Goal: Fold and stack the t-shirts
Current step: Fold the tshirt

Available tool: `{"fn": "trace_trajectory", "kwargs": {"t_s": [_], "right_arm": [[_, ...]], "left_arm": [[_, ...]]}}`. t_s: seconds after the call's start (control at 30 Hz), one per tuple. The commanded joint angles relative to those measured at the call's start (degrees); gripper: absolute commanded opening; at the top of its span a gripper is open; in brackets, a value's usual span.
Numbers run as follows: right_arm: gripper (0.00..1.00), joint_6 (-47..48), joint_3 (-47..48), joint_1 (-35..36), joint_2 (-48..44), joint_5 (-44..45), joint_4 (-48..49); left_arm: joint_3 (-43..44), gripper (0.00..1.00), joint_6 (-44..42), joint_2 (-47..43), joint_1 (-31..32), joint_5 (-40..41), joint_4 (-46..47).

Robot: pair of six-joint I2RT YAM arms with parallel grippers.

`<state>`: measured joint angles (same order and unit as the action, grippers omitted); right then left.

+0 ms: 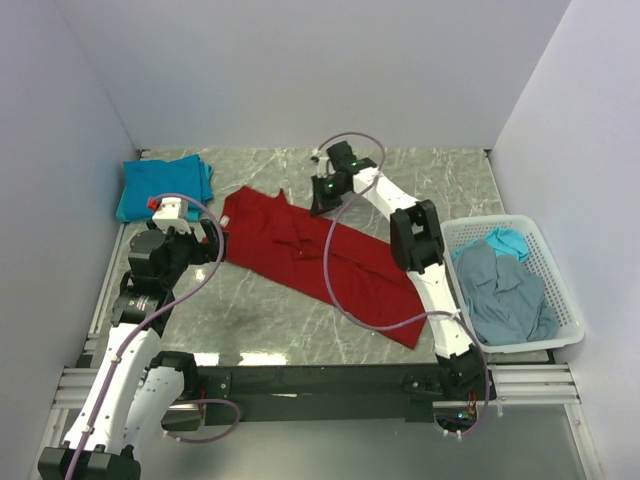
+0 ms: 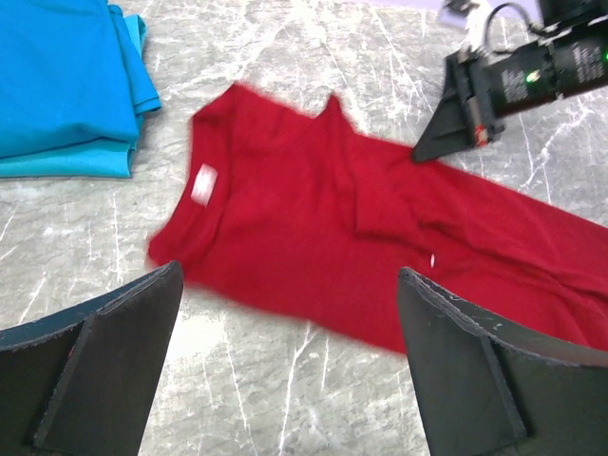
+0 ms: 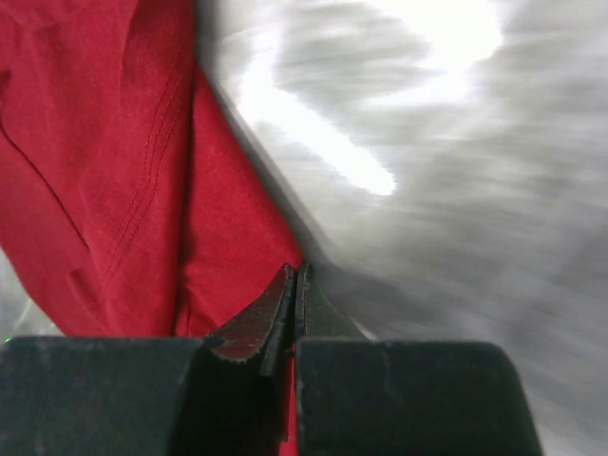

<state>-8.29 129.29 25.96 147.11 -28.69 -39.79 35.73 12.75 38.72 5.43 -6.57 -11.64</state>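
**A:** Grey marbled counter point(image 1: 270, 315) between pale walls, seen from overhead. A red t-shirt point(image 1: 300, 250) lies spread and rumpled on it, running diagonally from far left to near right. What do the wrist cameras add?

**B:** The left wrist view picks out the white neck label point(image 2: 203, 182) inside the collar, which is only a small patch from above. It also shows the left gripper point(image 2: 290, 285) wide open. Its two dark fingers hang above the counter on the near side of the collar end, and neither touches the cloth.

**A:** And the right gripper point(image 3: 295, 285)?

**B:** From overhead it is only a dark wedge at the shirt's far edge, about midway along. Its own camera sits much closer. The jaws are pressed together with their tips right on the cloth's border. A thin sliver of red shows between them, so it is pinching that edge. The marble beyond it is blurred.

**A:** What does only the top view hold?

**B:** It has the white lattice basket point(image 1: 562, 295) at the counter's right side, well apart from both grippers. A grey-blue t-shirt point(image 1: 505, 295) is heaped inside, with a teal garment point(image 1: 507, 240) bunched at the far end.

**A:** And the folded teal t-shirts point(image 1: 165, 185)?

**B:** Both the top and left wrist views show them. They are stacked in the far left corner, near the red collar, with bare marble between.
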Motion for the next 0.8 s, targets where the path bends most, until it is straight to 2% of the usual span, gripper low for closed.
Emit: {"fn": "trace_trajectory", "kwargs": {"t_s": [0.0, 0.2, 0.3, 0.37, 0.43, 0.47, 0.5, 0.63, 0.7, 0.77], "right_arm": [[0.0, -0.7, -0.6, -5.7, -4.3, 7.4, 1.6], [0.0, -2.8, -1.0, -10.8, -5.2, 10.1, 2.8], [0.0, -2.4, 1.7, -12.9, -3.7, 10.8, 2.4], [0.17, 0.3, 4.8, -12.9, -2.8, 11.9, 1.0], [0.32, 1.6, 4.0, -13.1, -4.8, 13.0, 1.2], [0.34, 3.5, 3.3, -13.2, -5.9, 13.4, 1.8], [0.41, 4.5, 0.7, -13.2, -7.5, 13.6, 2.4], [0.47, 7.8, -7.3, -13.7, -19.6, 10.7, 3.9], [0.48, 12.3, -12.2, -13.5, -25.1, 6.8, 5.1], [0.48, 17.0, -21.4, -13.2, -34.5, 3.3, 6.6]], "left_arm": [[1.3, 1.0, -0.9, -0.6, 0.0, -1.4, 2.4], [1.3, 0.99, -0.4, 0.2, 0.0, -2.2, 2.6], [1.1, 0.99, 0.1, 0.7, 0.0, -2.7, 3.1], [0.5, 0.99, 1.3, 1.5, -0.1, -3.2, 4.3], [0.4, 0.99, 3.2, 2.9, -0.1, -2.9, 5.2], [0.7, 0.99, 5.2, 5.1, -0.1, -3.3, 5.7], [0.9, 0.99, 6.4, 6.5, -0.3, -4.9, 6.8], [4.1, 0.99, 14.8, 15.8, -0.5, -10.8, 11.7], [7.4, 0.99, 20.8, 23.2, -0.5, -11.6, 14.7], [12.1, 0.99, 25.6, 32.0, -0.5, -10.2, 15.9]]}}
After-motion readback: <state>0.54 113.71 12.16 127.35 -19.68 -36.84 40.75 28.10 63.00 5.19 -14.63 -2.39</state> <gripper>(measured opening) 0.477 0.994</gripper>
